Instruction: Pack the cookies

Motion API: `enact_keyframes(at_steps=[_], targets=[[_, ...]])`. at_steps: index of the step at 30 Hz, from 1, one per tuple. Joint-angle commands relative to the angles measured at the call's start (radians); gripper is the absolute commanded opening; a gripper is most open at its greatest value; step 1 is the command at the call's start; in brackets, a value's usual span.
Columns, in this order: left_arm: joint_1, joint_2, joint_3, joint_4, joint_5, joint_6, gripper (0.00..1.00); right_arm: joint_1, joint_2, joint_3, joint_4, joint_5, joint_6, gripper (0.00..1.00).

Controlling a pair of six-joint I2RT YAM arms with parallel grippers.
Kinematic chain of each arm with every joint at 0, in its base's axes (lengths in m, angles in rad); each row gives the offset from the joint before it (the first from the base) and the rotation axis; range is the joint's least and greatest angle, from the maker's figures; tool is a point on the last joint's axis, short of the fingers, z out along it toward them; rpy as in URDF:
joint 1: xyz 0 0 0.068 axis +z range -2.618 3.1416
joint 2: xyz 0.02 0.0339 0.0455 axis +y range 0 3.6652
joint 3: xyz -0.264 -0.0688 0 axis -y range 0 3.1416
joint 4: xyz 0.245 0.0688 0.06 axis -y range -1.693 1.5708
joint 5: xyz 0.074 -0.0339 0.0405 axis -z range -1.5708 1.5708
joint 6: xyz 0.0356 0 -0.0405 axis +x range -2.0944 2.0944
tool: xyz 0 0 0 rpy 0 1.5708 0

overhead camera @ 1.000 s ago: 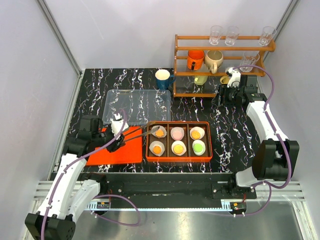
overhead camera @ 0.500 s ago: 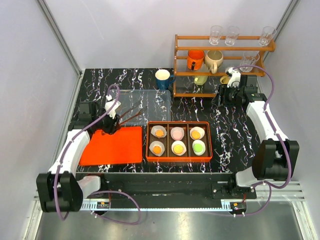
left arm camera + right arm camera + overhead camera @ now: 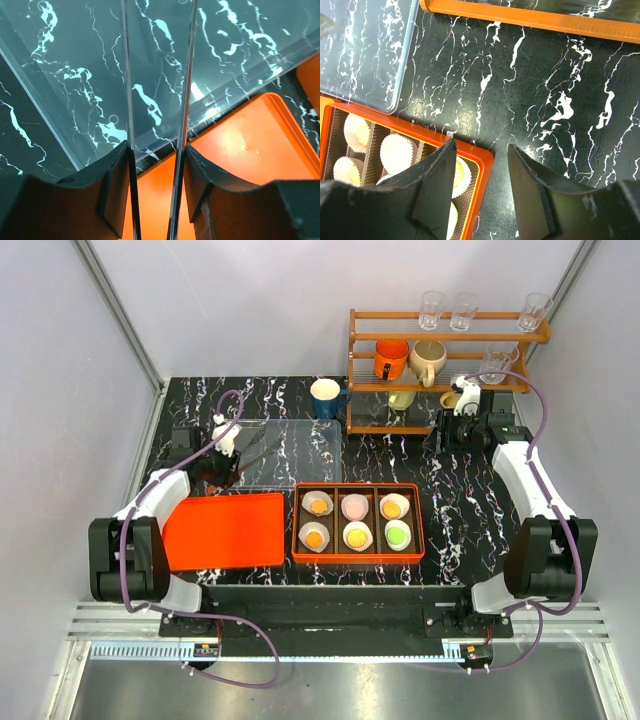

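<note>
Six cookies [image 3: 357,536] sit in paper liners [image 3: 318,502] inside the orange box [image 3: 358,486], two per compartment.
Beyond the box's left end, the left pincer [image 3: 155,150] pinches thin tongs [image 3: 186,100] over a clear lid [image 3: 75,60]; the right pincer [image 3: 481,145], spread and empty, hovers beyond the box's far-right corner.

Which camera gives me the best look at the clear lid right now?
Top external: almost the whole clear lid shows, lying flat behind the orange box. Left wrist sees only part of it close up, crossed by the tongs. Right wrist catches just one corner.
</note>
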Motion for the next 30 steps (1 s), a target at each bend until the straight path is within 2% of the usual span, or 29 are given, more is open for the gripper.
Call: enact_keyframes(at_steps=[1,14,19,30], targets=[[0.008,0.060,0.067,0.084,-0.056,-0.016,0.46,-0.005,0.002,0.016,0.018,-0.029,-0.012,0.54],[0.008,0.221,0.141,0.032,-0.101,0.001,0.53,-0.005,0.001,0.016,0.016,-0.032,-0.015,0.54],[0.006,0.229,0.154,0.019,-0.108,0.002,0.60,-0.006,0.005,0.018,0.011,-0.037,-0.017,0.54],[0.008,0.232,0.185,-0.017,-0.128,0.007,0.65,-0.005,-0.013,0.016,0.011,-0.039,-0.022,0.54]])
